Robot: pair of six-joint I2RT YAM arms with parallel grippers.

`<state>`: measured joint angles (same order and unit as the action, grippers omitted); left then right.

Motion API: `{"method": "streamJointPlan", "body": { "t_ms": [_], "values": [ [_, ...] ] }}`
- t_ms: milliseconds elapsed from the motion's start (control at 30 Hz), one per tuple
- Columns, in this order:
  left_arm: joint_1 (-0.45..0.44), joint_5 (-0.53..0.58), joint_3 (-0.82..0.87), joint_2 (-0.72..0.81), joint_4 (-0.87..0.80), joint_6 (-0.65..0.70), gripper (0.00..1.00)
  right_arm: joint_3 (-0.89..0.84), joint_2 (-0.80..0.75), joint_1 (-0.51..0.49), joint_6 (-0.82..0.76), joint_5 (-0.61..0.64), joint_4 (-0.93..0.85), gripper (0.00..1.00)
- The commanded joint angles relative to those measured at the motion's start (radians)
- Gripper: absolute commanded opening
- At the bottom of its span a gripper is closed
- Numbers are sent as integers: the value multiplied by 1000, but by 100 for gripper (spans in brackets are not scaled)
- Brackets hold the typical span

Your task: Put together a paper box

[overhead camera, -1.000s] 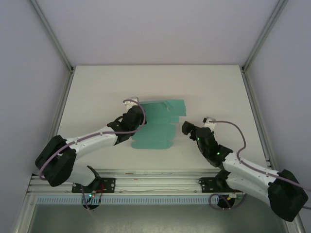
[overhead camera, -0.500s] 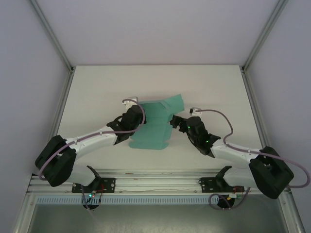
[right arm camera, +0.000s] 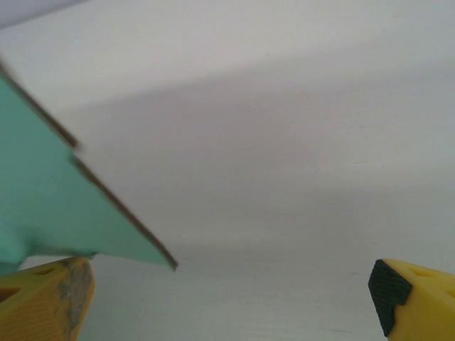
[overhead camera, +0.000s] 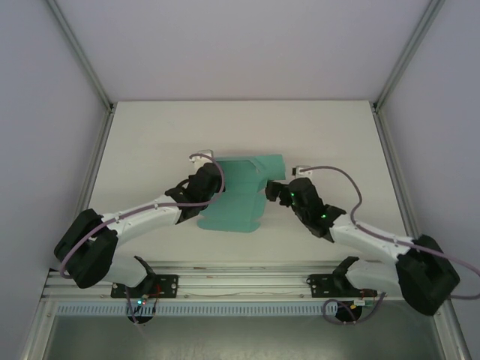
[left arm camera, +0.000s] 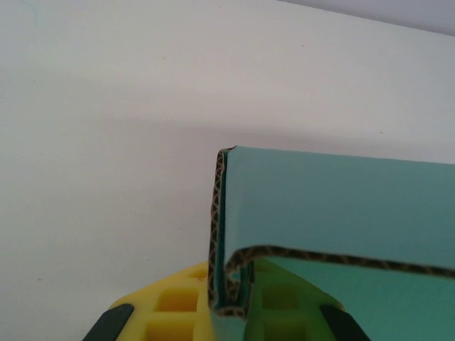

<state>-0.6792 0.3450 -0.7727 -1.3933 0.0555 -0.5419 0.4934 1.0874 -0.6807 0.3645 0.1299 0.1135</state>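
**A:** Where is the paper box [overhead camera: 238,201]?

**B:** It is a teal-green sheet of thin corrugated card, die-cut with flaps. It lies near the middle of the flat white table [overhead camera: 150,135], a little toward the table's near edge. One flap reaches toward the table's far right corner.

**A:** And the left gripper [overhead camera: 213,186]?

**B:** It is left of the table's middle, at the sheet's left edge. In its wrist view that edge is folded up on itself (the brown fluted core shows along the cut), and the fold [left arm camera: 341,206] is pinched between the yellow fingers of the gripper [left arm camera: 231,312].

**A:** The right gripper [overhead camera: 271,192]?

**B:** It is right of the table's middle, against the sheet's right edge. Its fingers are spread wide [right arm camera: 227,305] and grip nothing. A tilted corner of the card [right arm camera: 35,192] hangs just over one finger [right arm camera: 43,302]. I cannot tell if they touch.
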Motion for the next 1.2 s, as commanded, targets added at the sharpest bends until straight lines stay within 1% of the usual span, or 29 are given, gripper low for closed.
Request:
{"method": "streamJointPlan", "body": {
  "t_ms": [0,133,300,400,467,600,767,967,1067,1167],
  "values": [
    [-3,41,-6,6,-23,23,0,-47,-115,-2,-17,62,-73,100],
    [-3,13,-2,11,-7,36,0,-71,-188,-2,-12,-14,-98,100],
    [-3,10,0,13,-7,30,0,-67,-196,-2,5,46,-155,100],
    [-3,7,7,16,-4,32,0,-51,-182,0,-7,61,-174,100],
    [-3,6,11,22,3,29,0,-43,-161,-2,-9,60,-164,100],
    [-3,-16,18,32,8,29,0,-19,-93,-1,-27,-15,-86,100],
    [-2,-33,34,36,38,32,0,38,-2,-1,-49,-22,-19,100],
    [-3,-38,36,19,50,45,0,118,82,0,-97,-23,-74,100],
    [-3,-58,38,20,59,39,0,132,114,-1,-108,-97,-62,100],
    [-3,-66,36,17,75,33,0,125,159,-4,-115,-191,16,100]
  ]
}}
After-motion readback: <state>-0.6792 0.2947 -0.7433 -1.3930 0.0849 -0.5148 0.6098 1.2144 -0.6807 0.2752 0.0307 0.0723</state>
